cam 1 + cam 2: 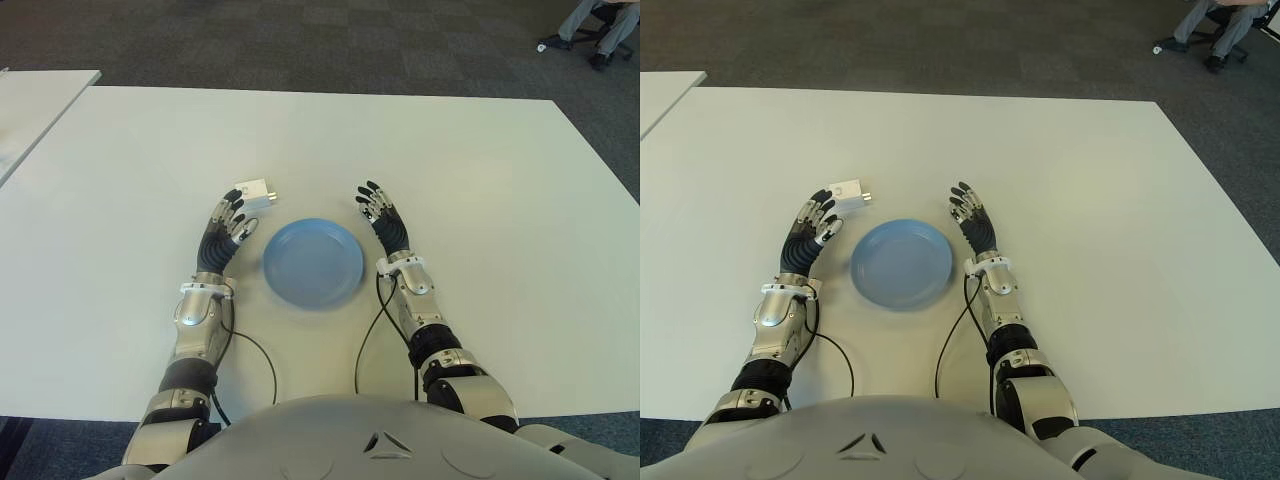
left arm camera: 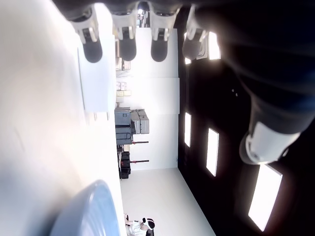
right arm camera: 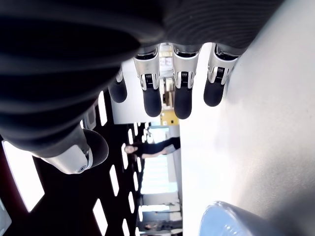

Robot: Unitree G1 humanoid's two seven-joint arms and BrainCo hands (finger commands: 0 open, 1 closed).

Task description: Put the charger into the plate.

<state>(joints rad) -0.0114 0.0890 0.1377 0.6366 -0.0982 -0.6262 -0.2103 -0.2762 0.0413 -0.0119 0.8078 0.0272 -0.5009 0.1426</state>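
While the charger is ungrasped, nothing is done yet.
On the white desk [image 1: 480, 170], the blue plate [image 1: 313, 262] sits bare; left hand [image 1: 226, 222] fingers spread just short of the charger [image 1: 254, 194], right hand [image 1: 380, 215] spread, idle right of the plate.

The charger [image 1: 254, 194] is a small white block with short prongs sticking out of one end, lying flat on the white desk [image 1: 480, 200]. It sits just beyond the left edge of the plate [image 1: 313, 262], a round, shallow, light blue dish that holds nothing.
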